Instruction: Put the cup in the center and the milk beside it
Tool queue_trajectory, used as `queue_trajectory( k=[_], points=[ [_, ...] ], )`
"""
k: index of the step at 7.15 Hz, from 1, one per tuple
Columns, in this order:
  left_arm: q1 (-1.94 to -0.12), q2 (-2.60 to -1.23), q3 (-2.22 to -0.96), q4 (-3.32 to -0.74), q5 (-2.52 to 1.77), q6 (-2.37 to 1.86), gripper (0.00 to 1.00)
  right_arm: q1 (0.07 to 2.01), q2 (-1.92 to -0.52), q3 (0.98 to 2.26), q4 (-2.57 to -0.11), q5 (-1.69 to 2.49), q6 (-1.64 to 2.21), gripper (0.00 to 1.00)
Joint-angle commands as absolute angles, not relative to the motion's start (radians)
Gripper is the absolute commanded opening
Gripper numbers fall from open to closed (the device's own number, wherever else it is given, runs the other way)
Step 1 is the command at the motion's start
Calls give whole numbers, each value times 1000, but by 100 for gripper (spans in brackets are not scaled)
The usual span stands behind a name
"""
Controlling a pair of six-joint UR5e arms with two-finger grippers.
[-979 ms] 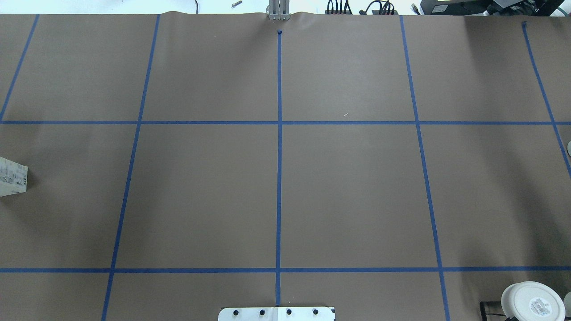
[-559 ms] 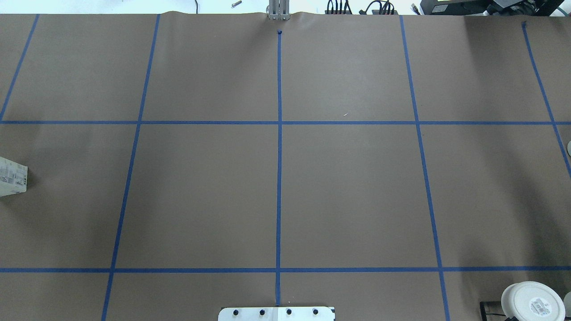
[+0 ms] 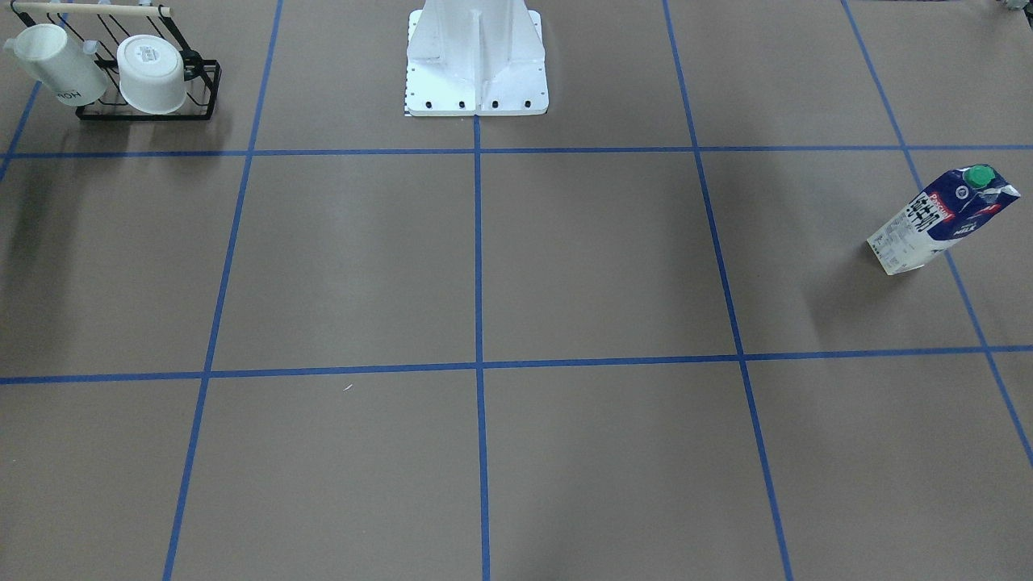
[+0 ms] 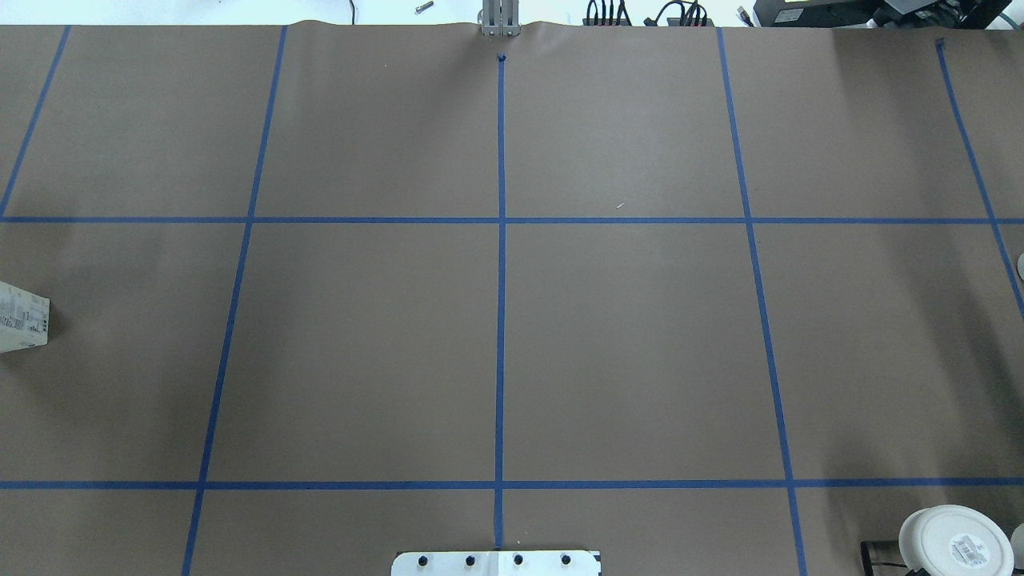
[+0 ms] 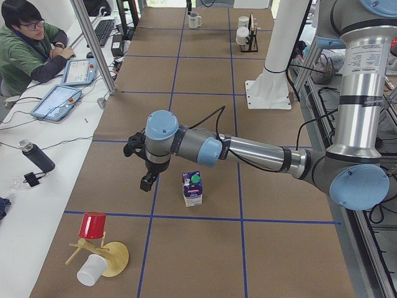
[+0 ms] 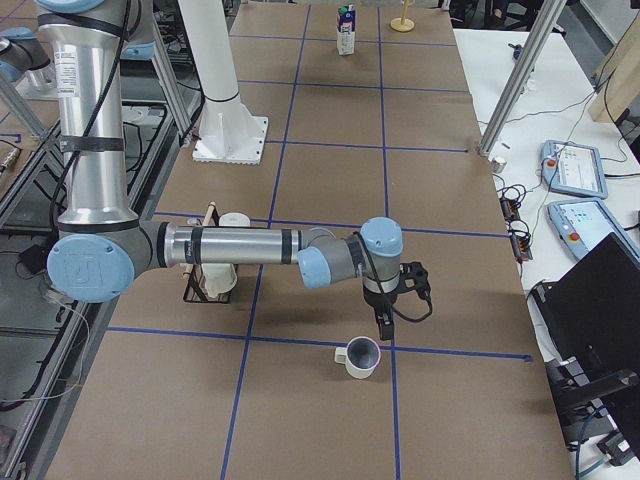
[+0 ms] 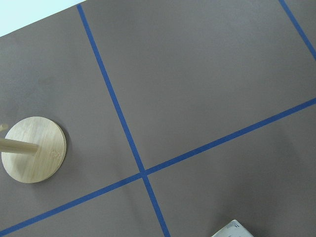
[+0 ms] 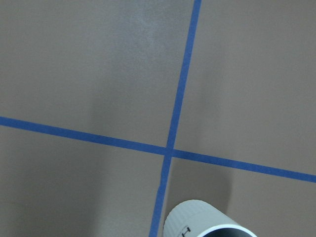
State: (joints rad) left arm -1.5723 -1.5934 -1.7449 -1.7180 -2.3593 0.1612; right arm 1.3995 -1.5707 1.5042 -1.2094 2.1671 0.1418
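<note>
Nothing is placed yet, as I read it. Neither item is at the center point(image 3: 478, 258), straight out in front of the white base point(image 3: 476, 56). The milk point(image 3: 940, 218) stands upright far off to the base's left, and the cup point(image 6: 358, 356) sits far off to its right. My left tool point(image 5: 146, 183) hangs near the milk and my right tool point(image 6: 385, 328) near the cup. Both are open. Both pickups and both placements remain.
</note>
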Motion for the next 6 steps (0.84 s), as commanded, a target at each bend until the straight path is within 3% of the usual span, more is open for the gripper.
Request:
queue_trajectory(
  k=[1, 3, 4, 6],
  points=[
    [-1572, -1594, -1747, -1718, -2359, 161, 98, 1388, -1612, 1419, -1055, 2207, 201, 100],
    [-1572, -1595, -1749, -1718, -2359, 161, 98, 1378, -1632, 1453, -1055, 2229, 276, 92],
    [-1572, -1594, -1749, -1718, -2359, 161, 98, 1364, -1644, 1448, -1054, 2223, 276, 78],
    [-1572, -1595, -1747, -1718, -2359, 161, 98, 1358, -1647, 1448, -1054, 2218, 261, 0]
  ],
)
